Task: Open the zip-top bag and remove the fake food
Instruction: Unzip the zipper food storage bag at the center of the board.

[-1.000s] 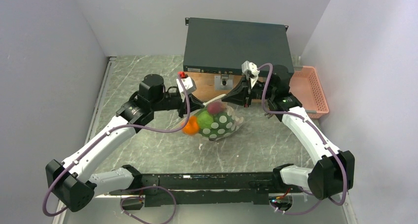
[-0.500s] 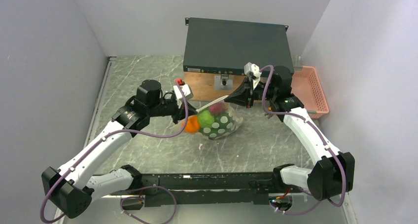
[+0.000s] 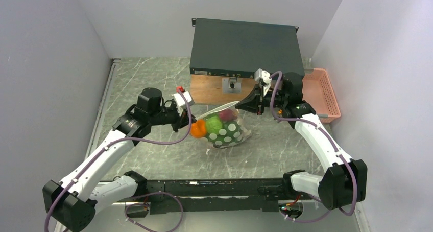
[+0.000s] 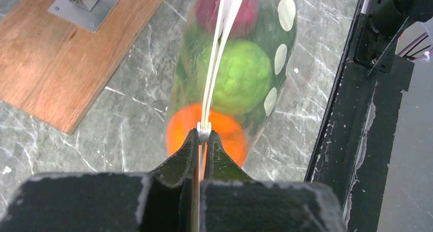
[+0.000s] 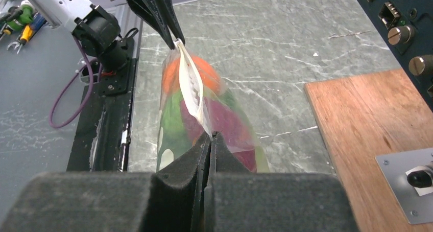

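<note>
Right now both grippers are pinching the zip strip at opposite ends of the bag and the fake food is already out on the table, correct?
Not quite. The left gripper and right gripper do pinch the zip strip at opposite ends of the zip-top bag, but the fake food is inside it, as the left wrist view shows through the clear plastic.

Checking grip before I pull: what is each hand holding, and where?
Both hold the zip-top bag by its white zip strip: left hand pinches one end, right hand the opposite end.
</note>
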